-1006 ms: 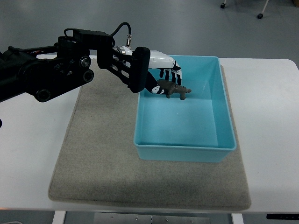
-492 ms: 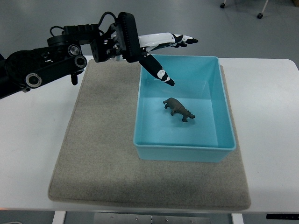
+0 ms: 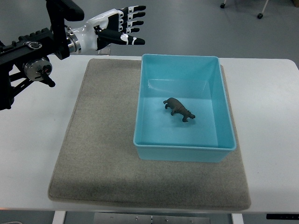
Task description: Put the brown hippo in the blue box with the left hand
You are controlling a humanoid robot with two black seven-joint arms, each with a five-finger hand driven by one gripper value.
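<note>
Placement is judged complete: the brown hippo (image 3: pixel 179 109) is found on the floor of the blue box (image 3: pixel 224 140), near the middle and slightly toward the far wall, touching none of the sides. It stands upright on its legs, set diagonally, its heavier end pointing toward the near right corner. The figure is small against the box, dull brown, matt, with stubby legs and a thick body; finer detail is too small to be made out. The box is seated on a grey mat (image 3: pixel 98 154), toward the mat's right edge, and the mat is laid on a white tabletop (image 3: pixel 28 154); the mat is presumed to be there to keep the box from sliding. The left hand (image 3: pixel 117 29) is held high at the upper left, beyond the far edge of the mat and well apart from the box. Its fingers (image 3: pixel 132 17) are seen spread and extended, gripping nothing, which is consistent with a release already made and with clearance kept from the box rim. The right arm is not in view. No further handling of the hippo appears to be called for.
</note>
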